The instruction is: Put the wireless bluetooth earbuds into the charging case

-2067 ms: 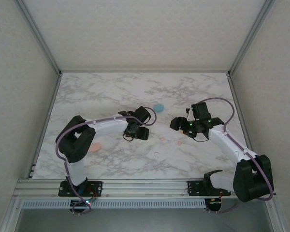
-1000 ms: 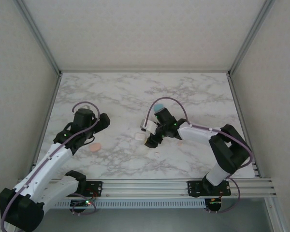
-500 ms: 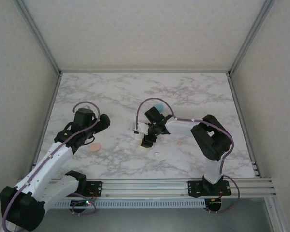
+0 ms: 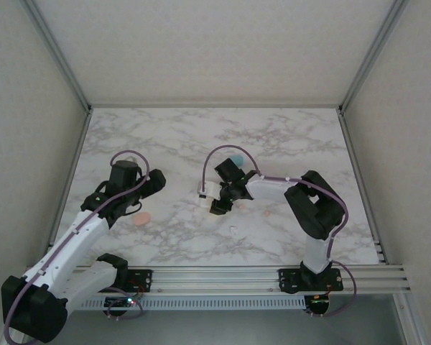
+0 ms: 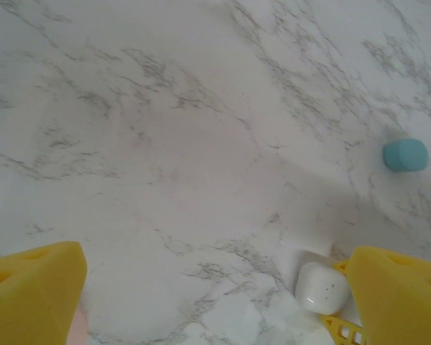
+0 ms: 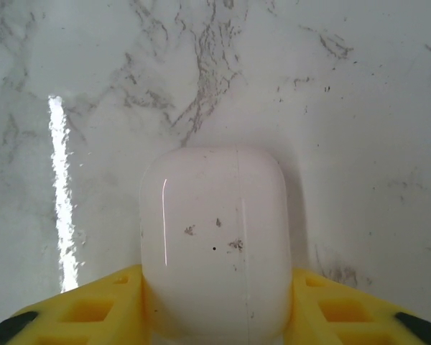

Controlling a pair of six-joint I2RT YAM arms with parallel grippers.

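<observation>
The right gripper [image 6: 215, 310] is clamped on the white charging case [image 6: 214, 241]. In the right wrist view its yellow fingers [image 6: 100, 305] press against both flanks of the case. The case lies on the marble table [image 4: 165, 136] with its seam running from 12 to 6 o'clock. The left gripper [image 5: 215, 291] is spread wide and grasps nothing. Its yellow fingertips [image 5: 36, 287] sit at the two lower corners of the left wrist view, with mostly bare marble between them.

Compared with a second ago, the right arm has folded in, its elbow drawn toward 9 o'clock. The right gripper has moved slightly the same way, near the table's middle. Half a second ago the arm was already in nearly this pose. The left arm has hardly changed.

The top view shows a teal case [image 4: 237, 159] at 1 o'clock from the right gripper and a salmon-pink case [image 4: 141, 218] at 6 o'clock from the left one. A tiny salmon-pink earbud [image 4: 240, 206] lies just at 3 o'clock of the right gripper, and another salmon-pink speck [image 4: 267, 213] farther that way. From this height the grip itself cannot be made out. The right wrist view shows the contact plainly, along with small scuffs on the shell. The left wrist view catches the white case from the side, with the teal case well beyond it at 1 o'clock.
</observation>
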